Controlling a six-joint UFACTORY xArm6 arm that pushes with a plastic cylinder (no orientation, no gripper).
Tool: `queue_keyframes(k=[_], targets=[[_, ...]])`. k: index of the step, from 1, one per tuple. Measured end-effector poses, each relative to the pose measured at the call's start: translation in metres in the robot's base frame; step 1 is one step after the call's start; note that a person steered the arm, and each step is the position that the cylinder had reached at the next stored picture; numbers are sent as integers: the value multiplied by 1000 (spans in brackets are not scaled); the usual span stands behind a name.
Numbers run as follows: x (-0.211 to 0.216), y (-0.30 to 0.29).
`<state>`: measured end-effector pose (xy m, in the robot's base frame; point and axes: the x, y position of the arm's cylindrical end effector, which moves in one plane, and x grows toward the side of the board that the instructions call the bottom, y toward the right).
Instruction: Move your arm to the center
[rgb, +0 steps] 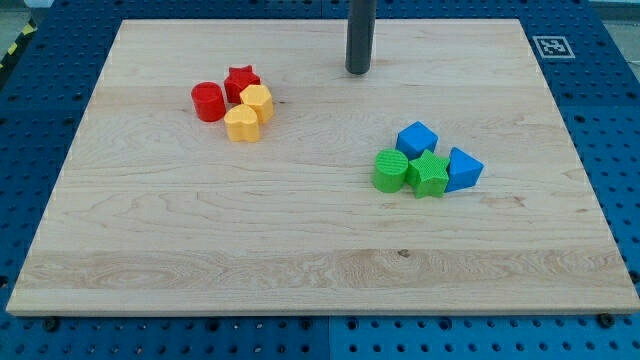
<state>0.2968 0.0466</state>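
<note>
My tip (358, 71) is the lower end of a dark rod that comes down from the view's top, near the top middle of the wooden board (300, 230). It touches no block. To its left lie a red cylinder (208, 101), a red star (241, 82), a yellow block (258, 102) and a yellow heart (241, 124), packed together. Below and to the right of the tip lie a blue cube (417, 138), a green cylinder (390, 170), a green star (428, 174) and a blue triangular block (462, 169), also packed together.
The board rests on a blue perforated table (610, 120). A black-and-white marker tag (551, 46) sits at the board's top right corner.
</note>
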Motion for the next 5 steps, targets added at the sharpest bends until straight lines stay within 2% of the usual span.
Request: queue_keyframes(k=[4,5], targets=[[4,2],[37,7]])
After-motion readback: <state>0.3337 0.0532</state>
